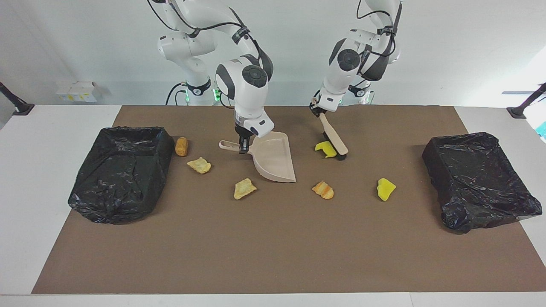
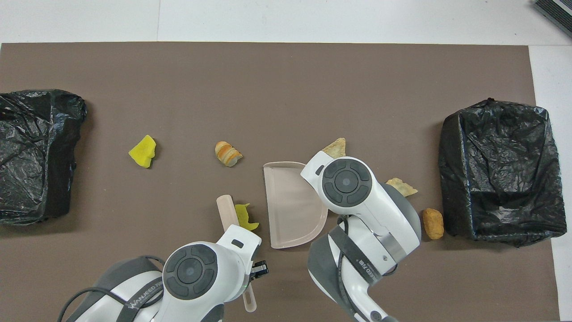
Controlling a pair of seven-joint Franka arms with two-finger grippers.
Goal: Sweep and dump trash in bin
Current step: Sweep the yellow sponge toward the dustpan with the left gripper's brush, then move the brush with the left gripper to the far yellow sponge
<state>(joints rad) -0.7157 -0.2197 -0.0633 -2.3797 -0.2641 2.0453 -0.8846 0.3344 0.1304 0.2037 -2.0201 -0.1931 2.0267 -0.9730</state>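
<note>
Right claw (image 1: 243,148) is clamped on the handle of the beige plastic dustpan (image 1: 275,158), which rests on the brown mat (image 1: 273,238) covering the table (image 1: 25,179), its open mouth facing the brush. In the overhead view the right arm hides the handle and the claw.

Left claw (image 1: 316,111) is closed on the handle of the beige brush with black bristles (image 1: 334,137). The brush slopes down from the claw, its bristle end on the mat. A bright yellow foam piece with a notched edge (image 1: 325,148) touches the bristles on the side facing the dustpan; it lies between brush and dustpan, just in front of the pan's mouth.

Remaining trash on the mat:
- second bright yellow foam chunk (image 1: 385,188), toward the left arm's end, farther from the robots than the brush
- orange-striped pastry-like piece (image 1: 323,189), near the dustpan's mouth corner, apart from it
- pale tan crusty bit (image 1: 245,188), just off the pan's side farthest from the robots
- second pale tan crusty bit (image 1: 199,165), nearer to the robots than the first
- brown oval lump (image 1: 181,146), just beside the black bag-lined bin (image 1: 123,170) at the right arm's end

A second black bag-lined bin (image 1: 480,179) stands at the left arm's end
</note>
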